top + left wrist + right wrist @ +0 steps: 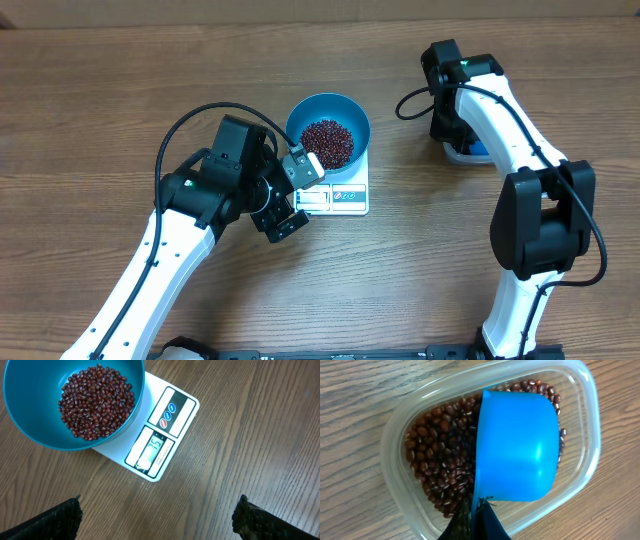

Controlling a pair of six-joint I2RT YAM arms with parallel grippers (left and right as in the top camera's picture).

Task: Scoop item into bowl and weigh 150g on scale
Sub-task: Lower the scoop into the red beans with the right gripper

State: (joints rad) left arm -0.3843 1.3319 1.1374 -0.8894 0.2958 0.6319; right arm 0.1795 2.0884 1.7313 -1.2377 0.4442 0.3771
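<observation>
The teal bowl (305,112) holds a heap of dark red-brown beans (328,142) and stands on the white scale (350,197). In the left wrist view the bowl (30,425), its beans (95,402) and the scale's lit display (155,447) lie ahead. My left gripper (298,195) hovers open over bare wood just in front of the scale, its fingers (50,522) wide apart and empty. My right gripper (477,520) is shut on the handle of a small blue scoop (517,445), held over more beans (440,455) in a clear tub (395,435).
From overhead the right arm covers most of the clear tub (458,152) at the back right, where a bit of the blue scoop (478,150) shows. Bare wooden table (420,270) lies between the arms.
</observation>
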